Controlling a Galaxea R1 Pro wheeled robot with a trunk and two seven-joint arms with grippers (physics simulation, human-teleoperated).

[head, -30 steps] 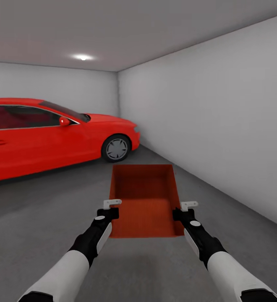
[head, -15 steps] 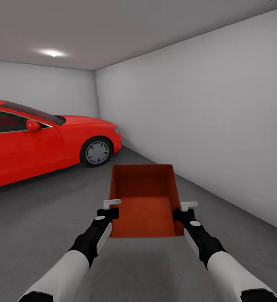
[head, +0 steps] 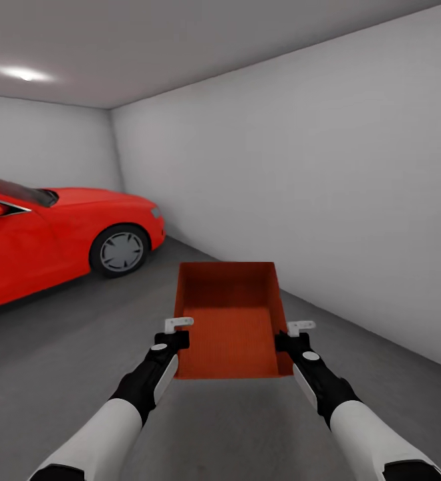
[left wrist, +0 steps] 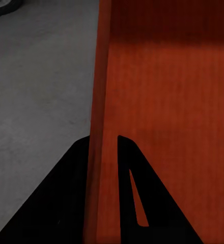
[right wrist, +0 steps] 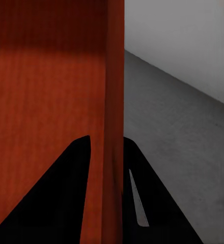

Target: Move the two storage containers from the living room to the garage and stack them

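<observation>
Head view, orange-red ribbed storage container (head: 228, 321), open-topped, low straight walls

The head view is swinging to the right across the garage, so the whole background is sliding leftward in the picture. The red coupe car (head: 53, 240) is slipping toward the left edge: its side window and most of its door are passing out of frame, leaving mainly the hood and front wheel (head: 120, 250) showing. The round ceiling light (head: 21, 73) is drifting toward the upper left corner. The corner where the white walls (head: 314, 180) meet is shifting left too, and the right-hand wall is taking up more of the picture.
</observation>
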